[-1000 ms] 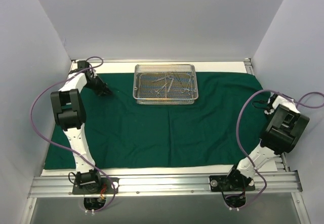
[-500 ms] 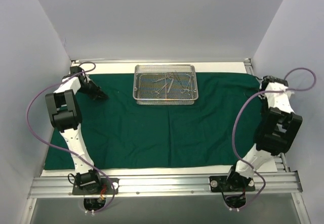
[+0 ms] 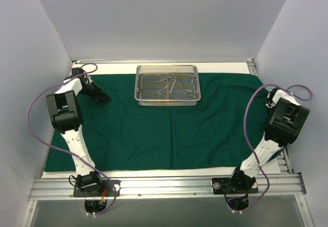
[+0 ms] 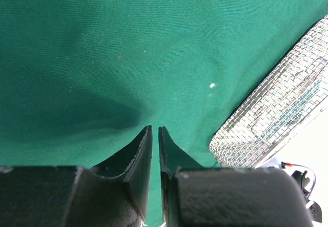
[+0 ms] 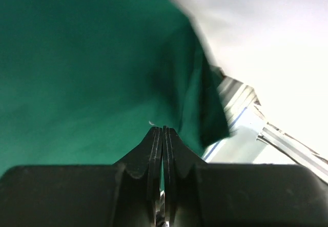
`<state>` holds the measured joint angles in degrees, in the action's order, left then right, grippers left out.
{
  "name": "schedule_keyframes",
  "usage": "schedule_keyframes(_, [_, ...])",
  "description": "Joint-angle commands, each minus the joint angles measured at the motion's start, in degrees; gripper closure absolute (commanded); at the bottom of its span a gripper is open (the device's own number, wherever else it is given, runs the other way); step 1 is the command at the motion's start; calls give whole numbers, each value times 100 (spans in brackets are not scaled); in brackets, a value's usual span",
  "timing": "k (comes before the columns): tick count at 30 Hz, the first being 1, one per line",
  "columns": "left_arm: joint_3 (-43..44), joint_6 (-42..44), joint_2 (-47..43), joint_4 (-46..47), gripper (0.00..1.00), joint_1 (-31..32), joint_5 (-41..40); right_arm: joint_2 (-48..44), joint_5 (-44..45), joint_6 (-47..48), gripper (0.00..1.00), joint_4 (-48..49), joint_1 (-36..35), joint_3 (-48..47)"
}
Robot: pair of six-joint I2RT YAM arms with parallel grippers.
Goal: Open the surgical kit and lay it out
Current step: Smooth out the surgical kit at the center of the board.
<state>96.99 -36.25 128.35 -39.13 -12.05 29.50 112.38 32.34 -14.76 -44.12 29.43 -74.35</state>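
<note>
Top external: left arm (image 3: pixel 64 111) stretched out, tool (image 3: pixel 104 98) over cloth (image 3: pixel 169 129).

The dark green cloth wrap (image 3: pixel 169 129) lies opened out and nearly flat, with faint creases. The rectangular silver wire-mesh tray (image 3: pixel 166 102) sits on its far edge, near the middle. Several slim steel instruments (image 3: pixel 171 83) lie jumbled inside the tray.

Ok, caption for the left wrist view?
Left gripper down at the spread green cloth, wire-mesh tray at right.

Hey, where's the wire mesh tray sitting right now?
In the top view the wire-mesh tray sits on the green cloth at its far edge, centred, right of the left end effector.
</note>
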Motion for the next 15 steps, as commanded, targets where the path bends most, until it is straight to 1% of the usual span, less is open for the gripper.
schedule_keyframes(1, [83,-23,-329,161,81,10,135,-304,343,202,100,-158,623,-71])
schedule_keyframes(2, [83,-31,-311,161,81,10,127,-295,465,193,100,-158,695,-71])
schedule_keyframes(3, [83,-40,-268,169,81,1,135,-217,928,-24,100,-280,748,-97])
schedule_keyframes(4, [92,-66,-241,169,81,1,170,-155,1115,-105,100,-360,827,-176])
schedule_keyframes(8, [171,-128,-153,231,81,1,206,-119,1634,-9,100,-466,959,-334])
schedule_keyframes(10, [189,-137,-100,231,81,19,206,-321,2038,61,100,-553,959,-474])
schedule_keyframes(12, [180,-154,-83,240,81,1,214,-566,2294,419,100,-501,916,-432])
schedule_keyframes(13, [171,-163,-91,266,81,-7,206,-542,2834,935,100,-562,881,-292])
schedule_keyframes(14, [154,-181,-100,283,81,1,214,-698,3005,1062,100,-606,889,-30])
schedule_keyframes(15, [136,-207,-91,318,81,-7,223,-848,2815,846,100,-598,924,-45])
